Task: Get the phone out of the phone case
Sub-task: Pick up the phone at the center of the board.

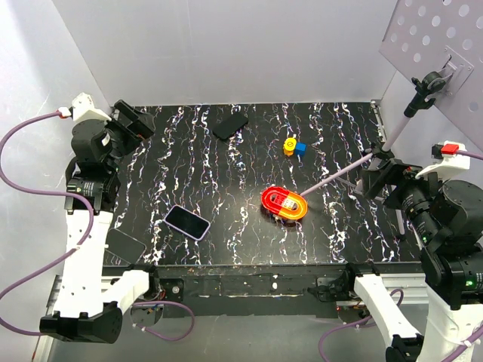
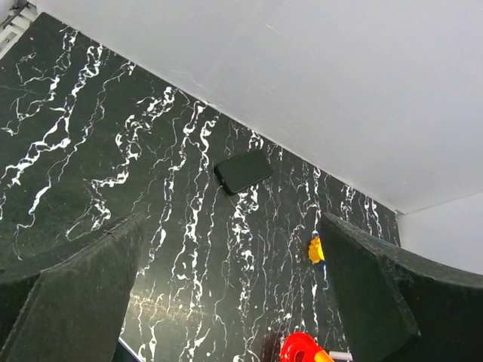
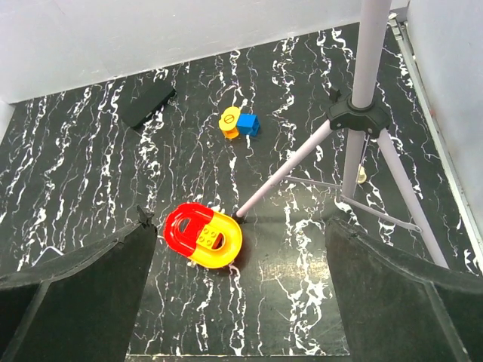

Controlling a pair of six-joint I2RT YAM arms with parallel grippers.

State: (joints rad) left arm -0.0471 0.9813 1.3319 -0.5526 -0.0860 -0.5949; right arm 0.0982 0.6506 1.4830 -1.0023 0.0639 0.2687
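Left claw (image 1: 133,121) and right claw (image 1: 379,179) hang wide open and empty, seemingly parked, the cased phone (image 1: 186,222) lying untouched on the worktop (image 1: 249,170).

Both arms raised off the table (image 1: 339,226).
At its far-left corner hangs the left gripper (image 1: 136,121), at its right edge the right gripper (image 1: 379,179); both jaws spread wide.

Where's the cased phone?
Top view: the phone in its case lies front-left on the table, left of the red-and-yellow toy.
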